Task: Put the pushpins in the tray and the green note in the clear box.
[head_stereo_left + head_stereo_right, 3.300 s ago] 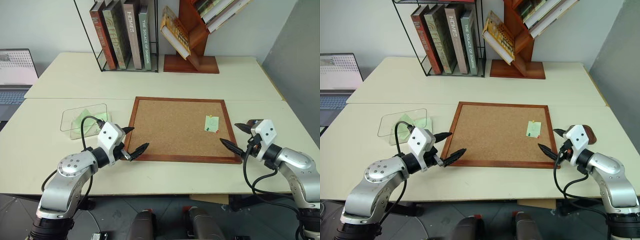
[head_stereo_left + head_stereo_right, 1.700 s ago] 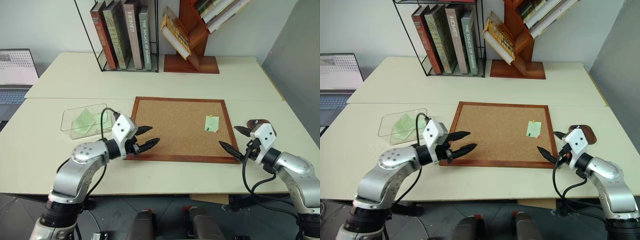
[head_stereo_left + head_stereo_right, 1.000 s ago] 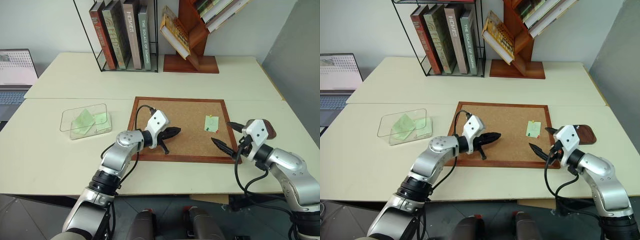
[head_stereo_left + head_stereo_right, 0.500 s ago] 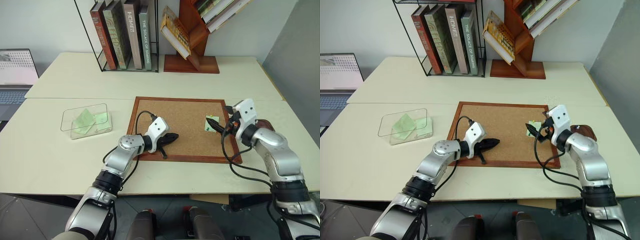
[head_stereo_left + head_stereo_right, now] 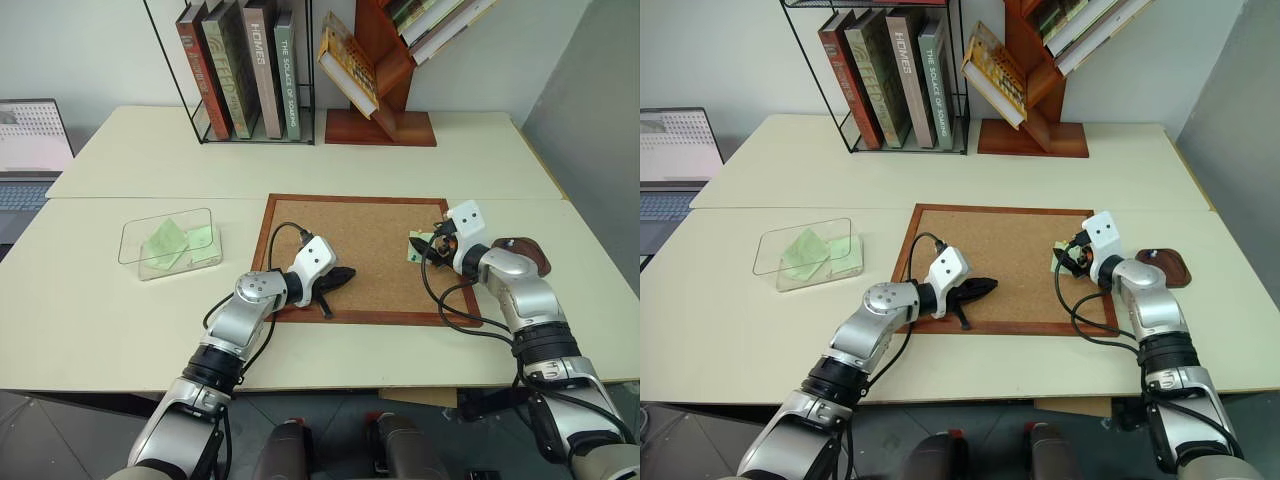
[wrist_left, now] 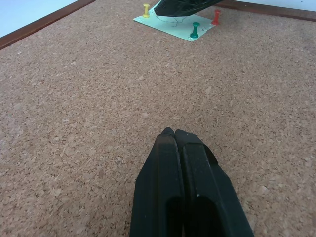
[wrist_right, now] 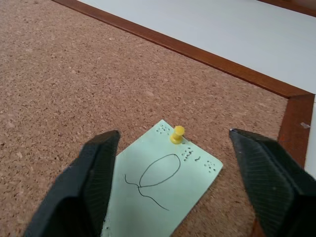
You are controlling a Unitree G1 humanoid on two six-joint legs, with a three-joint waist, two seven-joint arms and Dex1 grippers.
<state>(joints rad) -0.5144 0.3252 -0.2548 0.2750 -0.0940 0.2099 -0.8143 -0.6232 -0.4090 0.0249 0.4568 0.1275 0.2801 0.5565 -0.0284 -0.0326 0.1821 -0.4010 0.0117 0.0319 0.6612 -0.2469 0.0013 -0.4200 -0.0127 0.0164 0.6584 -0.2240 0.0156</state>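
The green note (image 7: 158, 197) lies on the corkboard (image 5: 360, 225) near its right edge, with a pen scribble on it. It is pinned by three pushpins: a yellow one (image 7: 177, 133), a green one (image 6: 195, 30) and a red one (image 6: 216, 17). My right gripper (image 7: 174, 134) hovers low over the note. It is open, with one finger on each side of the yellow pin and neither touching it. My left gripper (image 6: 173, 134) is shut and empty, its tips over the bare cork near the board's middle. The tray (image 5: 1168, 268) sits just right of the board, beside my right forearm. The clear box (image 5: 170, 243) stands to the board's left.
Pale green slips lie inside the clear box. A wire rack of books (image 5: 245, 70) and a red wooden book stand (image 5: 385, 90) stand at the back of the table. A laptop (image 5: 30, 150) sits at the far left. The corkboard's raised wooden frame (image 7: 207, 57) runs close behind the note.
My right gripper has come forward from the board's right edge to stand over the note, and its fingers have narrowed a little. The left gripper crossed from beside the box to over the cork, shut and stopped.
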